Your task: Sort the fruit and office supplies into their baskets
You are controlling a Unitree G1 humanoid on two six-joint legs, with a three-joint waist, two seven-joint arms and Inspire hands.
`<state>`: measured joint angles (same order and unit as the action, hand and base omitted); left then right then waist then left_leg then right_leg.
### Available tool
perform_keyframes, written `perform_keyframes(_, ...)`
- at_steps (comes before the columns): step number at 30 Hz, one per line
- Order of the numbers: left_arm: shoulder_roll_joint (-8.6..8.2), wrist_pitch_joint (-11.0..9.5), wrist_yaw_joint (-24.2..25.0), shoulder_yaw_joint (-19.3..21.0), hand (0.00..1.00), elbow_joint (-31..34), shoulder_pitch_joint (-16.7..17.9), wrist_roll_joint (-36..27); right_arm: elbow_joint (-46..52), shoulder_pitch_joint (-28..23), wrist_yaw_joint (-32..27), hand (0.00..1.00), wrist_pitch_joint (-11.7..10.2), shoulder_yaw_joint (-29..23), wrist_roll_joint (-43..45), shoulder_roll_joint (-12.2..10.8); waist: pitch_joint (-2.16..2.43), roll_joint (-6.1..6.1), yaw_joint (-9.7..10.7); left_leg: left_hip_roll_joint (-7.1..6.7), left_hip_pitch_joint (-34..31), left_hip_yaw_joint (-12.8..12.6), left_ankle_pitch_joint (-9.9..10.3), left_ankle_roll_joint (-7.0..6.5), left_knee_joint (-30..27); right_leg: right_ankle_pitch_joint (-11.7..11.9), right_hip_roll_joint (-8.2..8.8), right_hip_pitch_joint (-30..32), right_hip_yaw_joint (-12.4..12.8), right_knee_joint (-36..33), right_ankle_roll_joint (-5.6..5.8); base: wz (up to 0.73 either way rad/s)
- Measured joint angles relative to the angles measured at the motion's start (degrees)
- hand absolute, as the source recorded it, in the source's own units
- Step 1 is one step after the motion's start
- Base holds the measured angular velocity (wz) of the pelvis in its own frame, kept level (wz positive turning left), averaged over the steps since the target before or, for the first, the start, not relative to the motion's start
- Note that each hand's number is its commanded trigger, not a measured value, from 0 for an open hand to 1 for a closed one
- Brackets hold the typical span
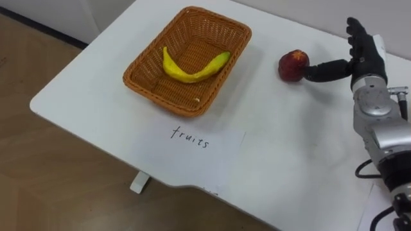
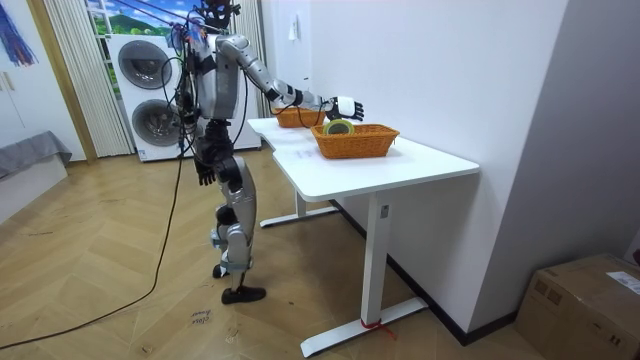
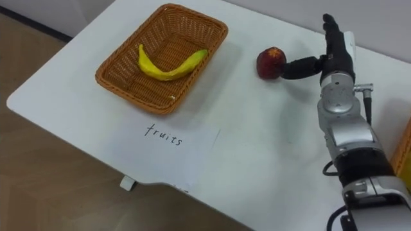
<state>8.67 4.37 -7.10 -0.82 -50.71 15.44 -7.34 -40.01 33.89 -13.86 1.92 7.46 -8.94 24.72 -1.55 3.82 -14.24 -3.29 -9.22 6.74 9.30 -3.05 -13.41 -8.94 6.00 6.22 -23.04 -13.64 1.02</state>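
Apple (image 1: 293, 65): left eye view, red, on the white tabletop (image 1: 282, 147) right of the basket (image 1: 200, 40), touching the thumb.
Right robot hand (image 1: 365, 59): spread wide, fingers straight.
Banana (image 1: 192, 67): inside the basket, behind a handwritten paper label (image 1: 192, 144).
Left robot hand (image 2: 205, 173): room view, hanging by the hip; open.
Thumb: right eye view, tip against the apple's side.
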Motion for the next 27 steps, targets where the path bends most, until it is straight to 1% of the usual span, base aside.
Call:
perform_keyframes(3, 0.01, -0.2, 0.0, -0.1, 0.0, 0.0, 0.0, 0.0, 0.0, 0.3, 0.5, 0.0, 0.0, 0.3, 0.0, 0.0, 0.03, 0.04, -0.1, 0.01, 0.0, 0.0, 0.0, 0.0, 0.0, 0.0, 0.0, 0.1, 0.0, 0.0, 0.0, 0.0)
perform_keyframes(12, 0.01, -0.3, 0.1, -0.1, 0.0, -1.2, -0.2, 0.0, 2.2, 0.4, 5.7, 0.0, 0.0, 0.4, 0.1, 0.0, 0.14, 0.2, -0.3, 0.07, 0.4, -0.3, 0.0, 0.0, 0.0, 0.0, -0.04, -0.1, 0.7, 0.0, 0.0, 0.0)
perform_keyframes(16, 0.17, -0.7, 1.6, 0.0, 0.0, -1.2, -0.2, 0.0, 2.7, 0.5, 7.8, 0.0, 0.0, 0.8, 0.5, -0.1, 0.15, 0.2, -0.5, 0.12, 0.8, -0.4, 0.0, 0.0, 0.0, 0.0, -0.06, -0.5, 0.9, 0.0, -0.03, -0.01)
perform_keyframes(20, 0.56, -1.1, 2.9, 0.1, 0.0, -2.4, -0.2, 0.1, 2.7, 0.5, 9.9, 0.0, 0.0, 0.9, 1.6, -0.3, 0.14, 0.13, -0.4, 0.12, 1.6, -0.1, 0.0, 0.01, 0.0, 0.0, -0.08, -1.4, 0.6, 0.0, -0.04, 0.0)
perform_keyframes(23, 0.96, -1.1, 3.7, -0.1, 0.0, -3.1, -0.2, 0.0, 2.7, 0.5, 10.4, 0.0, -0.3, 1.1, 2.3, -0.3, 0.14, 0.13, -0.5, 0.13, 1.9, -0.2, 0.0, 0.01, 0.1, 0.0, -0.06, -1.7, 0.6, -0.1, -0.04, 0.0)
perform_keyframes(27, 1.05, -1.1, 3.8, -0.1, 0.0, -4.3, -0.2, 0.1, 2.5, 0.6, 11.2, 0.0, -1.1, 2.7, 2.9, -0.3, 0.14, 0.13, -0.5, 0.12, 1.9, -0.2, 0.0, 0.01, 0.2, 0.0, -0.07, -1.7, 0.7, -0.1, -0.06, 0.0)
